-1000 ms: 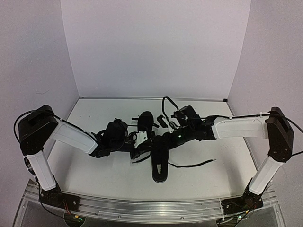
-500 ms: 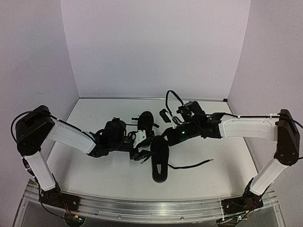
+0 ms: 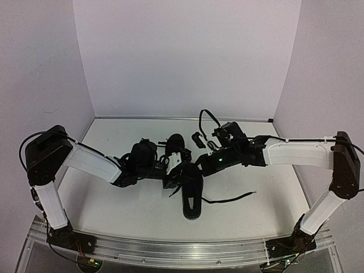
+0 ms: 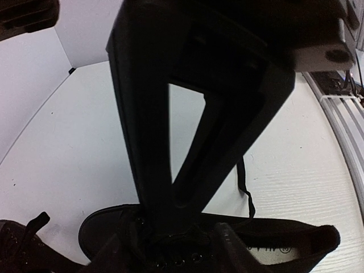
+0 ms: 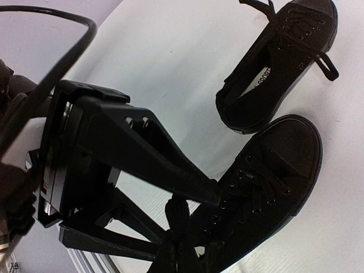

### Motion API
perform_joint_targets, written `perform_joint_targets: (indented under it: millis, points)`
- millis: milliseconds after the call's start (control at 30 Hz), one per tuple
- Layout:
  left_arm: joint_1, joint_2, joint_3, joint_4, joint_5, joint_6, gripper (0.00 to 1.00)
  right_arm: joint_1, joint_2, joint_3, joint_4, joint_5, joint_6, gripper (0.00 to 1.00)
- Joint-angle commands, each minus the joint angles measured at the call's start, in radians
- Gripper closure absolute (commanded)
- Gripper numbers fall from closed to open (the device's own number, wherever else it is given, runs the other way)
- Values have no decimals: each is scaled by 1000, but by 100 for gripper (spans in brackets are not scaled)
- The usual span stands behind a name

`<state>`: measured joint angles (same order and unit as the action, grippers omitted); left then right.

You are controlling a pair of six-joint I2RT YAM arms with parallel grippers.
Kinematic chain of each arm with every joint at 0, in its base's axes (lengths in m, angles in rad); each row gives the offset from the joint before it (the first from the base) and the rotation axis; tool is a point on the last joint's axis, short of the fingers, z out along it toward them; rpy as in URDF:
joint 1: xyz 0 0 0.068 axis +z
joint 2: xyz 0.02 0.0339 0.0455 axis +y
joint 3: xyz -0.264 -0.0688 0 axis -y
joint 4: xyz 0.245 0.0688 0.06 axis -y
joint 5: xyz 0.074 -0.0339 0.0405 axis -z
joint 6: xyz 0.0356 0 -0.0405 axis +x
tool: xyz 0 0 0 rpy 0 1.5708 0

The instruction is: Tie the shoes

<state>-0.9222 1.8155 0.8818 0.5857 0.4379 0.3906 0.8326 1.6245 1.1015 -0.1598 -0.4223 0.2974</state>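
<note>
Small black low-top shoes, far one tied in a bow, near one untied; thin black lace trails right of them. Right hand pressed together; left hand too.

Dark print is showing on the pale insole of the far shoe in the right wrist view, but it is sitting too small and slanted for me to read a word. The near shoe is showing a similar mark inside it in the left wrist view, equally unreadable.
</note>
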Motion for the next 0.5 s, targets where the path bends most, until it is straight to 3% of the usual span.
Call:
perform_joint_targets:
  millis: [0, 133, 367, 467]
  points:
    - [-7, 8, 21, 43, 4, 4, 66, 0, -15, 14, -20, 18, -22, 100]
    - [-6, -11, 6, 13, -12, 27, 82, -1, -15, 11, -24, 14, -32, 100]
    - [-3, -39, -13, -18, -50, 47, 94, -1, -14, 14, -26, 13, -44, 100]
    - [2, -57, -18, -25, -52, 44, 100, -1, -13, 10, -23, 18, -47, 91]
